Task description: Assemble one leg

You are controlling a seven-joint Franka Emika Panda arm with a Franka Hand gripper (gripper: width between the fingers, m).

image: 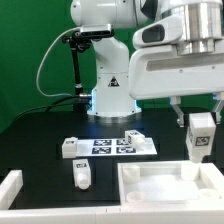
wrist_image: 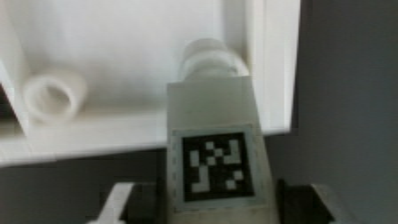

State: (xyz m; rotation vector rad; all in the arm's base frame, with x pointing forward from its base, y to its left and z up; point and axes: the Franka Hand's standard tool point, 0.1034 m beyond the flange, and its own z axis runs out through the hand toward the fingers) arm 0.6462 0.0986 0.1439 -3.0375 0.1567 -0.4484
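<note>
My gripper [image: 200,128] is shut on a leg [image: 201,138], a small white block with a black-and-white tag, and holds it upright above the right end of the large white tray-like part [image: 170,188]. In the wrist view the held leg [wrist_image: 217,130] fills the middle, tag facing the camera, clamped between the gripper [wrist_image: 214,205] fingers [wrist_image: 125,200]. Beyond it lies the tray's floor with its raised rim [wrist_image: 267,50] and two round screw sockets [wrist_image: 50,97]; one socket [wrist_image: 210,55] sits just past the leg's far end.
The marker board [image: 112,146] lies mid-table in front of the robot base. Three more legs lie loose: one [image: 70,150] by the board's left end, one [image: 82,176] nearer the front, one [image: 133,137] on the board's right. A white wall piece [image: 14,190] stands at the front left.
</note>
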